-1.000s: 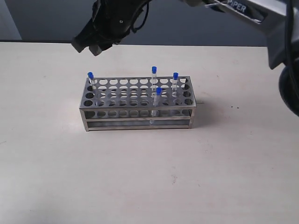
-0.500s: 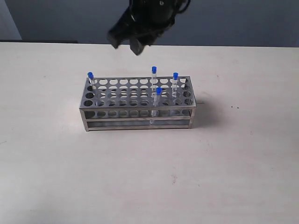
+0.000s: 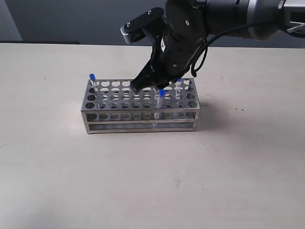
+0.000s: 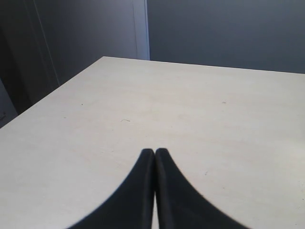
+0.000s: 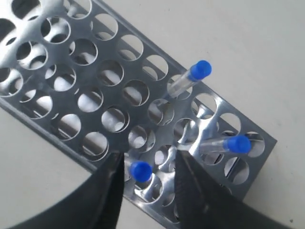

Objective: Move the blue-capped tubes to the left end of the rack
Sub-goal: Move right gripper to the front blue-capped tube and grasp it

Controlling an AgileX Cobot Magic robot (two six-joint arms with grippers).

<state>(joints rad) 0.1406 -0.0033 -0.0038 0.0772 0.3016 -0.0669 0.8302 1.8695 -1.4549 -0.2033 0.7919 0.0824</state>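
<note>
Front tube (image 3: pixel 161 93) stands in the rack (image 3: pixel 138 117) at 4 o'clock of the right gripper (image 3: pixel 146 87), whose parted fingers flank it without clamping it; a second tube (image 5: pixel 141 171) stands in the back row, beyond them. A third tube (image 3: pixel 179 80) sits at 3 o'clock, a fourth tube (image 3: pixel 92 76) at 9, at the rack's left end. The left gripper (image 4: pixel 155 153) is closed and empty.

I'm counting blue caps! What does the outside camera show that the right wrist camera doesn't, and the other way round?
Only the exterior view: a lone tube at the left end of the rack. Only the right wrist view: the blue cap of the back-row tube, beyond the open fingers. Both: the rack, the front tube and the right-end tube.
</note>
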